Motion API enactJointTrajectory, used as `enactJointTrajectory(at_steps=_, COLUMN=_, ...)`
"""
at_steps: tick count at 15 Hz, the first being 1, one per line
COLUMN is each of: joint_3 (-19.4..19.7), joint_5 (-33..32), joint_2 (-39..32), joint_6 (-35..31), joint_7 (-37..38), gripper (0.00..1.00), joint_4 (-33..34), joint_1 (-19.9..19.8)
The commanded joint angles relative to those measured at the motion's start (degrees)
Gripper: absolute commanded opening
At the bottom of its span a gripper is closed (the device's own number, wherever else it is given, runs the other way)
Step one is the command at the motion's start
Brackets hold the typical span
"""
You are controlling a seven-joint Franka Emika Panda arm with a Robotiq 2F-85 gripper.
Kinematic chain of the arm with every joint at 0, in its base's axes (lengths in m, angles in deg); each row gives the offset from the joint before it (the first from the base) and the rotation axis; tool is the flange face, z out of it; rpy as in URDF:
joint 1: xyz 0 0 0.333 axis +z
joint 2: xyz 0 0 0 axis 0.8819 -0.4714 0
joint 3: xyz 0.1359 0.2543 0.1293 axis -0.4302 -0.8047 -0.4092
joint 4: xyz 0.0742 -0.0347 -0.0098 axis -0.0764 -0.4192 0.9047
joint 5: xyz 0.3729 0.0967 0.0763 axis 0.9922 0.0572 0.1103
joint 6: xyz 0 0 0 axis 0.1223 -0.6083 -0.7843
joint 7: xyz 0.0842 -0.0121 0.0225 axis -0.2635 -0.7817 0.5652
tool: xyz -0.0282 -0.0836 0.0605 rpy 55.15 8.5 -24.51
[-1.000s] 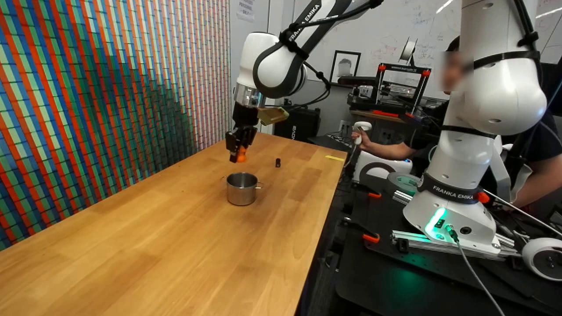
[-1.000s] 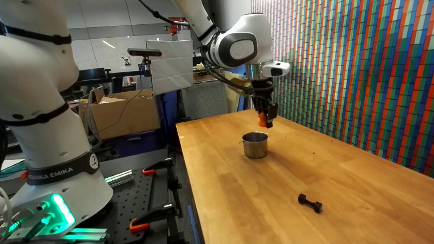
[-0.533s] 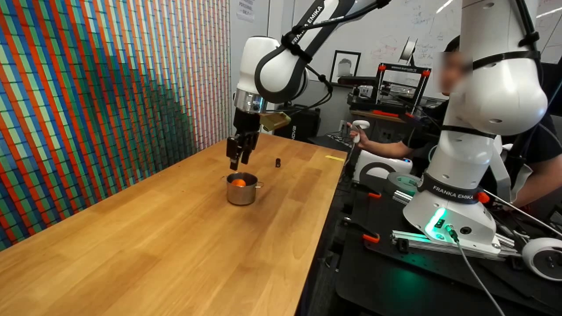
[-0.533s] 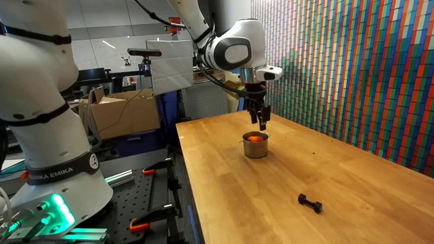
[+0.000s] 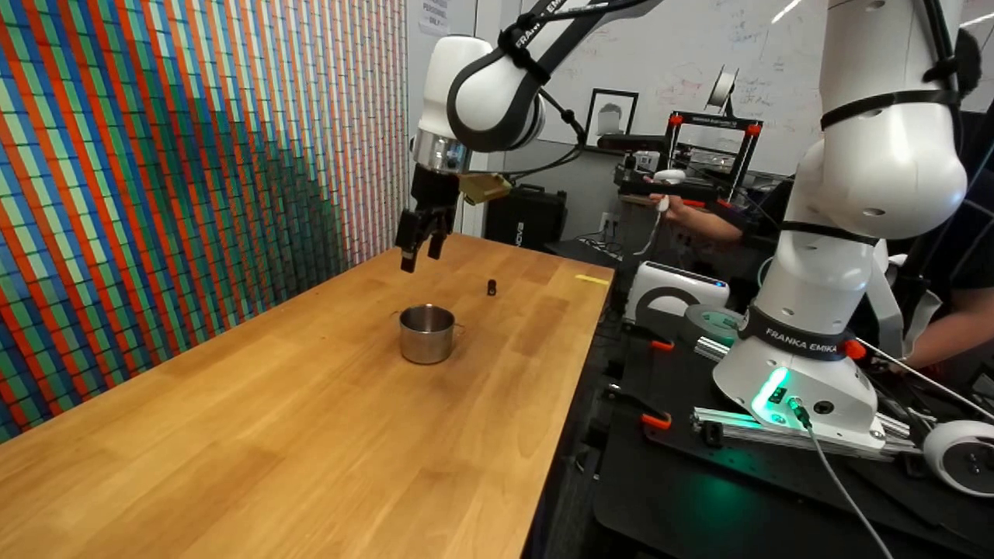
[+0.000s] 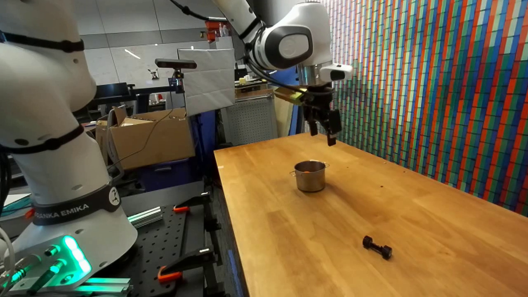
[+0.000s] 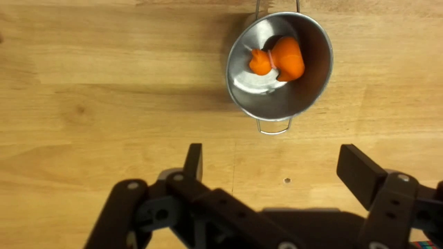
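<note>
While the gripper point(image 7: 271, 162) hangs over the desk point(image 6: 268, 247) with its fingers spread wide, nothing sits between them and nothing touches them; from where I stand it is above and to the wall side of the steel pot point(image 5: 426, 343). That pot stands well in from both long edges of the desk, the one along the striped wall point(image 6: 433, 103) and the one facing the robot's base point(image 6: 99, 235).

What worries me is the wire handle point(image 7: 273, 132) jutting toward the gripper: should it drop or swing across low, a spread finger could snag that loop or knock the rim, and a pot that looks this light might skid or tip. Reaching inside with fingers so far apart could, I reckon, catch the walls too. The black dumbbell point(image 6: 377, 247), off toward a short edge, seems out of harm's way.

Inside the pot is the orange cat figurine point(image 7: 289, 60), lying over rather than upright, with a small head, a pointed ear tip, a rounded body and a pink band at the neck. Its surface looks smooth; soft or hard, I can't tell. It rests so low that in an exterior view only a scrap of the orange cat figurine point(image 6: 307, 172) shows.
</note>
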Motion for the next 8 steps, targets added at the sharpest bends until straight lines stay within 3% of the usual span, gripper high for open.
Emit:
enactJointTrajectory(at_steps=1, joint_3=1.6, joint_5=0.1, joint_2=7.7, joint_6=11.4, joint_7=-5.0, gripper=1.00, joint_4=1.3, joint_1=-1.7)
enactJointTrajectory(at_steps=4, joint_3=3.8, joint_5=0.3, joint_2=13.4, joint_6=24.6, joint_7=-10.1, gripper=1.00, joint_4=3.1, joint_1=-3.1)
enactJointTrajectory(at_steps=5, joint_3=3.4, joint_5=0.0, joint_2=9.4, joint_6=17.9, joint_7=-6.6, gripper=1.00, joint_4=2.6, joint_1=-1.6)
enactJointTrajectory(at_steps=8, joint_3=4.6, joint_5=0.0, joint_2=13.3, joint_6=23.6, joint_7=-8.9, gripper=1.00, joint_4=2.9, joint_1=-2.3)
